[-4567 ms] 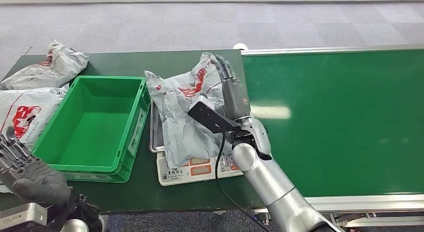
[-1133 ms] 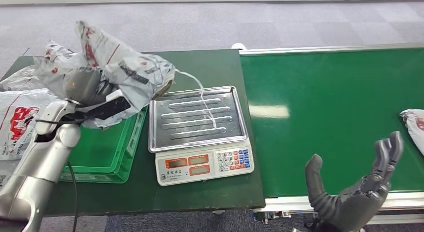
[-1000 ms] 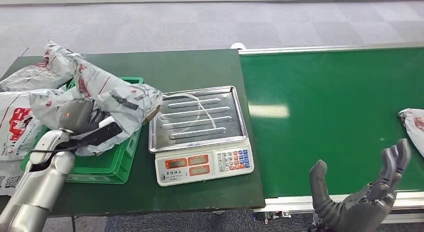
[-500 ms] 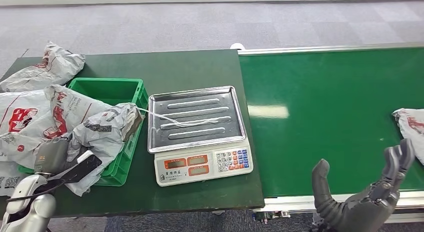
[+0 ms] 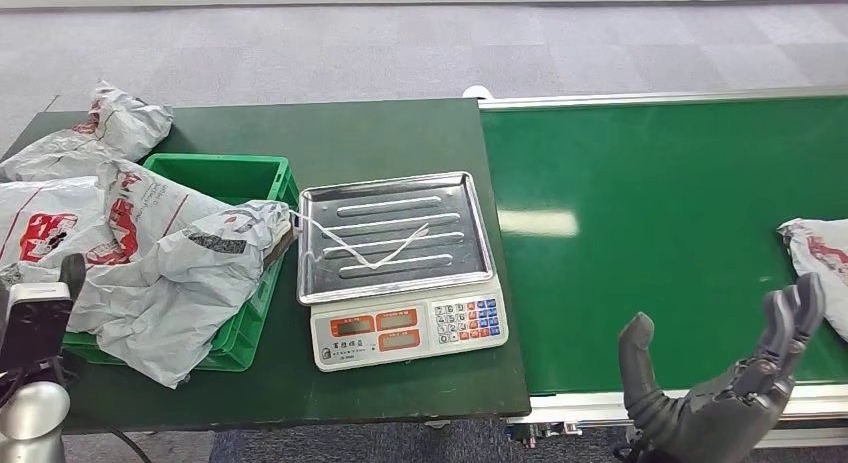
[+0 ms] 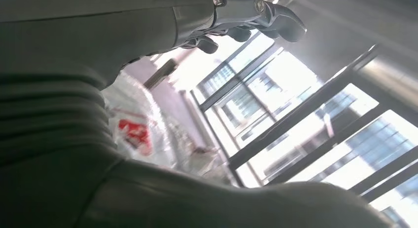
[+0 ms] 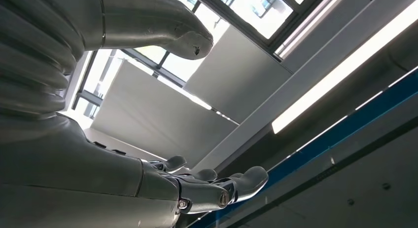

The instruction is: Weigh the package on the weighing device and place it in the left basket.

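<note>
Package [image 5: 170, 283] overhangs basket [image 5: 225, 168] near rim; scale [image 5: 400, 268] beside.

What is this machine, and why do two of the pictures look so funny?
It's a robot with two arms and hands. The big picture is from its head, looking down. The funny two come from cameras on its wrists, pointing up at windows and ceiling.

On the table sit a scale and a green basket. A grey package lies draped over the basket's edge. Another bag waits on the green belt.

The right hand and left hand hold nothing.
</note>
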Robot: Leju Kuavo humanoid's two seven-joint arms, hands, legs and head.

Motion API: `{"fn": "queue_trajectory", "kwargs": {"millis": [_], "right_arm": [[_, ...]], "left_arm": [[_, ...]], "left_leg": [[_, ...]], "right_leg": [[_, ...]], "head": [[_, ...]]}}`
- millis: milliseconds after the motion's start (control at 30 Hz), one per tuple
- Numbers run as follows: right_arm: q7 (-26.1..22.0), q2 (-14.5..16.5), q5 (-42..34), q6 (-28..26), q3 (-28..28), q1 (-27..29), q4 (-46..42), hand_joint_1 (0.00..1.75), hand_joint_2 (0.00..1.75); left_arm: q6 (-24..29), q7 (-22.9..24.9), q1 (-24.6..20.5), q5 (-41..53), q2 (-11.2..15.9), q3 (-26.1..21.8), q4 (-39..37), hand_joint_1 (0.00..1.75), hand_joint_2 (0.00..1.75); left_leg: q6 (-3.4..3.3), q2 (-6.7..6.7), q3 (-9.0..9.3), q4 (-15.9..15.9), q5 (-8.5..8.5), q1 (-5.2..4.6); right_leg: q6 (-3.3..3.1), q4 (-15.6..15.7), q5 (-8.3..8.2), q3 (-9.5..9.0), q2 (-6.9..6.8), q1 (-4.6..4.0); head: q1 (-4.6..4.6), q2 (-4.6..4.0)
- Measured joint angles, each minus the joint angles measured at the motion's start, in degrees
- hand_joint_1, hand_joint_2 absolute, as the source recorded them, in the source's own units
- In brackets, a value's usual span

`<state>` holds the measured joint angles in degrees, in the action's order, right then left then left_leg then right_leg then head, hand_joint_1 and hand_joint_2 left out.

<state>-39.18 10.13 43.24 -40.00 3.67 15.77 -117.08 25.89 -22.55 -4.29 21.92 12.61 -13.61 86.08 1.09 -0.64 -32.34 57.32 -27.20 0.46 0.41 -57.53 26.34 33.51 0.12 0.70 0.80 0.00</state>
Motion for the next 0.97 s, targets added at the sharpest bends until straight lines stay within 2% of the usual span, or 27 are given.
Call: {"fn": "queue_trajectory", "kwargs": {"millis": [200, 333, 467, 600, 767, 967], "right_arm": [[-0.76, 0.92, -0.64, 0.00, -0.61, -0.11, 0.23, 0.00, 1.75], [-0.78, 1.61, -0.39, 0.00, -1.01, 0.14, 0.13, 0.00, 1.75], [-0.79, 2.15, -0.74, 0.00, -1.36, 1.10, -0.46, 0.00, 1.75], [-0.78, 2.59, -2.39, 0.00, -1.51, 2.15, -0.73, 0.00, 1.75], [-0.80, 3.11, -2.32, 0.00, -1.73, 3.25, -1.49, 0.00, 1.75], [-0.80, 3.38, -3.55, 0.00, -2.01, 3.55, -1.98, 0.00, 1.75]], "left_arm": [[9.69, -9.12, 2.24, -4.38, -2.45, 0.21, 10.52, 0.00, 0.00], [12.82, -12.07, 4.81, -3.39, -5.86, 3.20, 15.34, 0.00, 0.00], [13.45, -14.37, 7.57, -3.10, -9.66, 7.53, 18.26, 0.00, 0.00], [13.47, -15.82, 8.67, -7.22, -13.19, 9.13, 19.01, 0.00, 0.00], [13.47, -17.14, 8.39, -9.13, -15.47, 10.43, 18.91, 0.00, 0.00], [13.47, -15.09, 7.35, -6.67, -17.48, 11.86, 19.47, 0.00, 0.00]], "left_leg": [[0.00, 0.01, 0.02, 0.01, 0.00, -0.01], [-0.02, 0.01, 0.03, 0.02, -0.02, -0.04], [-0.07, 0.00, 0.03, 0.02, -0.06, -0.08], [-0.08, 0.01, 0.03, 0.02, -0.07, -0.07], [-0.08, 0.01, 0.05, 0.02, -0.06, -0.07], [-0.08, 0.00, 0.05, 0.02, -0.06, -0.07]], "right_leg": [[0.00, 0.02, 0.01, 0.00, -0.01, 0.01], [0.01, 0.04, 0.02, -0.01, -0.02, 0.04], [0.02, 0.04, 0.02, -0.02, -0.02, 0.09], [0.02, 0.05, 0.02, -0.02, -0.04, 0.08], [0.02, 0.04, 0.02, -0.03, -0.05, 0.07], [0.03, 0.04, 0.02, -0.05, -0.04, 0.08]], "head": [[-0.01, 0.00], [0.00, 0.00], [-0.01, 0.00], [0.00, 0.00], [0.00, 0.00], [-0.01, 0.00]]}}
